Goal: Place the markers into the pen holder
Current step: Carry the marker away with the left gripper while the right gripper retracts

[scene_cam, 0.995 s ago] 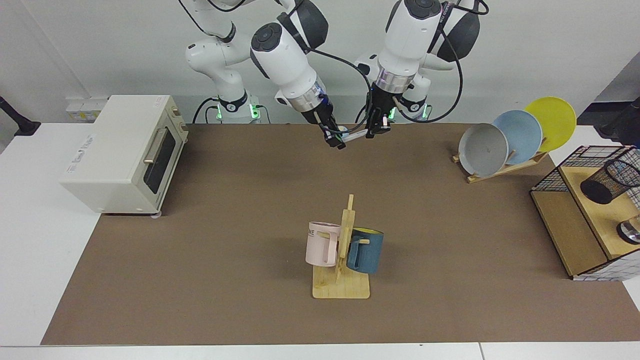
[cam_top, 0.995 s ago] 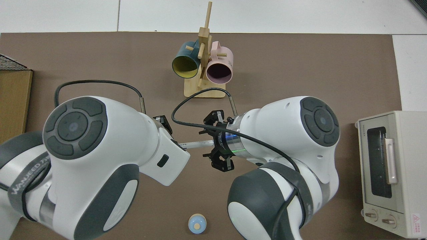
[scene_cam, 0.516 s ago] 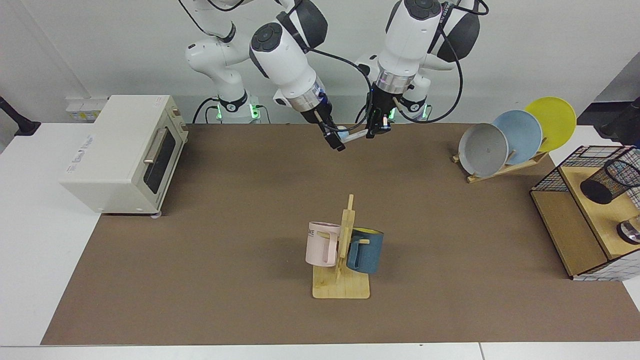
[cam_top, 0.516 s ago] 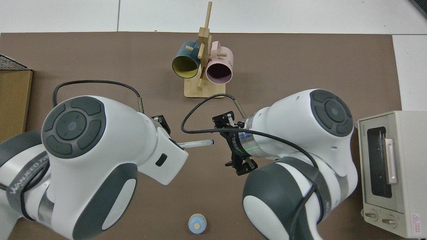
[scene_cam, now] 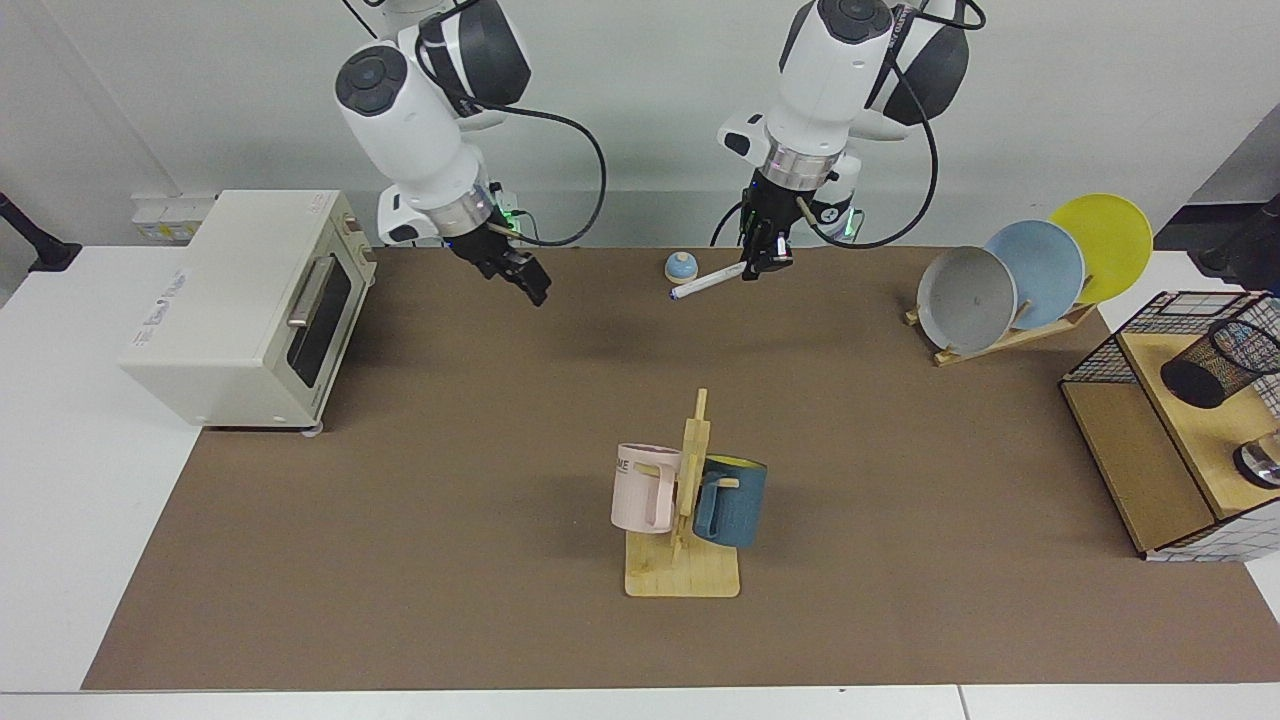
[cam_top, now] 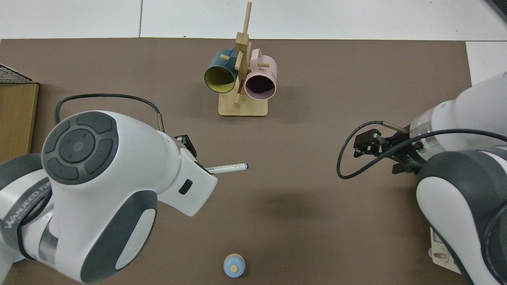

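Note:
A slim white marker point(scene_cam: 705, 281) with a blue tip hangs above the mat's far middle, held at one end by my left gripper point(scene_cam: 760, 262), which is shut on it. From above, the marker point(cam_top: 227, 168) sticks out sideways from under the left arm; that gripper itself is hidden there. My right gripper point(scene_cam: 530, 285) is well apart from it, near the toaster oven, open and holding nothing. The pen holder point(scene_cam: 1220, 362), a black mesh cup, lies tilted on the wooden shelf at the view's right. It is out of the top view.
A toaster oven point(scene_cam: 250, 300) stands at one end of the mat and a mug rack point(scene_cam: 685, 560) with two mugs in the middle. A plate rack point(scene_cam: 1030, 275) and the wire basket shelf point(scene_cam: 1100, 350) are at the other end. A small blue knob point(scene_cam: 681, 266) sits farther back than the marker, toward my arm bases.
My right gripper has let go of the marker and swung away toward the toaster oven. The left gripper keeps the marker and has shifted slightly sideways.

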Motion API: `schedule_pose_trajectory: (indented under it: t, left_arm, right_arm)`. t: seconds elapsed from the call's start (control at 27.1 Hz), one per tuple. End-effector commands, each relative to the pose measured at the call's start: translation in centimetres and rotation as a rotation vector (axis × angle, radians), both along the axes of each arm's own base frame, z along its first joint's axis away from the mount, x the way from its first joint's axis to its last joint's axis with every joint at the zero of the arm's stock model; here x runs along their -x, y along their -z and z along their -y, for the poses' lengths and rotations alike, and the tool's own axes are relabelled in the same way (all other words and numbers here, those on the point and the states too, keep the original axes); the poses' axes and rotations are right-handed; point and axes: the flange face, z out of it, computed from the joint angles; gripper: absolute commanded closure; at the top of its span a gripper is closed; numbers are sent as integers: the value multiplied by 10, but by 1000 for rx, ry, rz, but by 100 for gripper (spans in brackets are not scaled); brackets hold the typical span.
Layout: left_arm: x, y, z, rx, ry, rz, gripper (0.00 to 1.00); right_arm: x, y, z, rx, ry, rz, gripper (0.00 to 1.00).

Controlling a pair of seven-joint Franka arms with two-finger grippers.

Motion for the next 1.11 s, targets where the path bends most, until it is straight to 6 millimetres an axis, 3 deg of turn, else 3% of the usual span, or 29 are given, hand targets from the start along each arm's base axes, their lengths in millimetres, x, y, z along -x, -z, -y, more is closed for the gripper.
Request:
schedule_pose_trajectory:
  t: [0.0, 0.52, 0.74, 1.07]
  left_arm:
    - [3, 0, -18, -57, -18, 10, 100]
    - [-20, 5, -103, -319, -95, 6, 100]
    - [-35, 2, -150, -434, -137, 35, 100]
    - [-51, -14, -198, -607, -2, 72, 100]
  right_arm:
    - [5, -10, 22, 57, -237, 44, 0]
    - [-26, -16, 57, 112, -234, 237, 0]
    - [-25, -12, 66, 113, -217, 225, 0]
    - [-21, -22, 68, 100, -196, 228, 0]
